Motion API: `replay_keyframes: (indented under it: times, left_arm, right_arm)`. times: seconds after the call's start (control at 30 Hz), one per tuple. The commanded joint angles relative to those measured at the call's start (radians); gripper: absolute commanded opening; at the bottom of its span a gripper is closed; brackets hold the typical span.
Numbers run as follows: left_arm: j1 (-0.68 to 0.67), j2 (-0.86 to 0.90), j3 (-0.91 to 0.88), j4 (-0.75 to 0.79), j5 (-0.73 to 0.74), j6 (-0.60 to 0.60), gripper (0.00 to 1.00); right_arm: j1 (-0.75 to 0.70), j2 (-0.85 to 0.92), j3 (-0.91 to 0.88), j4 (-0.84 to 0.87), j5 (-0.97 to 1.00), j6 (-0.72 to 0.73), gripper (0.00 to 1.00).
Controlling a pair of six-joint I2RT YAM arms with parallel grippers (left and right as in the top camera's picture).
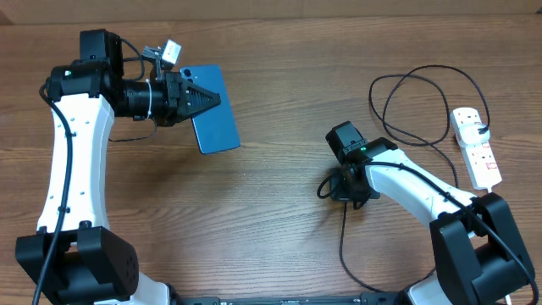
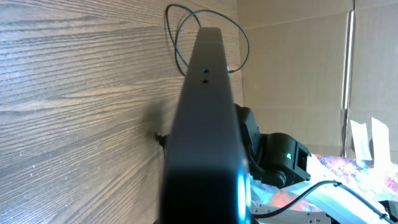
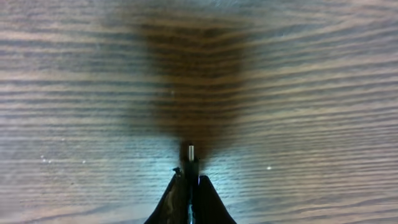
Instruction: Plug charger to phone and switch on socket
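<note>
My left gripper (image 1: pixel 207 99) is shut on the phone (image 1: pixel 213 108), holding its blue back up above the table at the upper left. In the left wrist view the phone's dark edge (image 2: pixel 202 124) fills the middle, with small port holes near its far end. My right gripper (image 1: pixel 326 188) is shut on the charger's connector tip (image 3: pixel 191 160), whose metal end pokes out ahead of the fingers, just above the wood. The charger's black cable (image 1: pixel 415 110) loops back to its plug in the white socket strip (image 1: pixel 476 146) at the right edge.
The wooden table (image 1: pixel 279 212) spans the view. The socket strip's white cord runs off near the right arm's base (image 1: pixel 474 246). A cardboard wall (image 2: pixel 292 62) stands beyond the table in the left wrist view.
</note>
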Motion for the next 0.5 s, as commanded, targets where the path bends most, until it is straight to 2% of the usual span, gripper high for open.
replay_keyframes:
  times: [0.0, 0.27, 0.47]
  left_arm:
    - [-0.008, -0.022, 0.011, 0.0, 0.029, -0.014, 0.04]
    - [-0.008, -0.022, 0.011, 0.001, 0.029, -0.025, 0.04]
    - [-0.008, -0.022, 0.011, 0.005, 0.029, -0.025, 0.04]
  right_arm:
    - [0.004, 0.008, -0.007, -0.004, -0.039, 0.004, 0.04]
    - [0.004, 0.008, -0.026, 0.0, -0.03, 0.004, 0.04]
    - [0.003, 0.008, -0.045, 0.07, 0.089, 0.034, 0.04]
